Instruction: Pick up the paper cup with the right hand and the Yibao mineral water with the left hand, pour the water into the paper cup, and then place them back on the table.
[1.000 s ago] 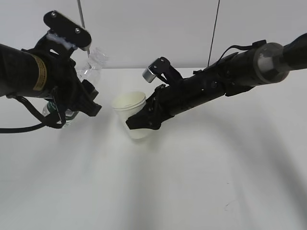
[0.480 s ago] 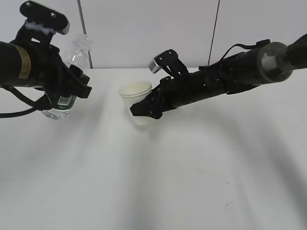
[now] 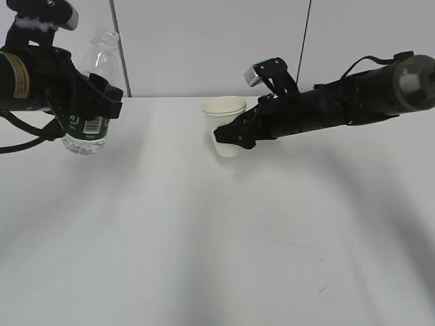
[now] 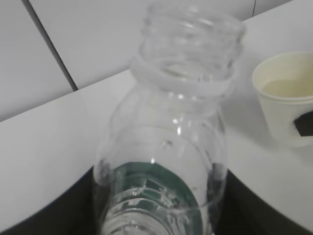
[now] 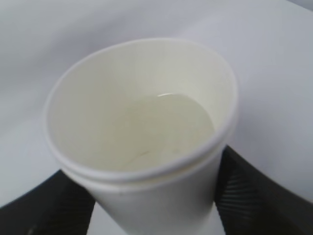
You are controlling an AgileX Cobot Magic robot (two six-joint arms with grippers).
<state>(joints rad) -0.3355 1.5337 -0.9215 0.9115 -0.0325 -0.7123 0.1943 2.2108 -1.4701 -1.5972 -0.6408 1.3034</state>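
Observation:
The Yibao mineral water (image 3: 94, 102) is a clear capless bottle with a dark green label, held nearly upright at the left by my left gripper (image 3: 92, 112), which is shut on its body. In the left wrist view the bottle (image 4: 166, 147) fills the frame, black jaws on either side. The paper cup (image 3: 225, 126), cream-white, stands upright at the table's middle back, held by my right gripper (image 3: 230, 138), shut on its lower half. In the right wrist view the cup (image 5: 142, 142) holds a little water. The cup also shows in the left wrist view (image 4: 286, 100).
The white table (image 3: 217, 244) runs to a grey panelled wall behind. A thin cable (image 3: 304, 44) hangs at the back right. A tiny dark scuff mark (image 3: 328, 288) lies near the front right.
The left gripper has swung the bottle from tilted toward the cup back to nearly upright and moved left. The right gripper has carried the cup right and back, keeping it at about the same height.

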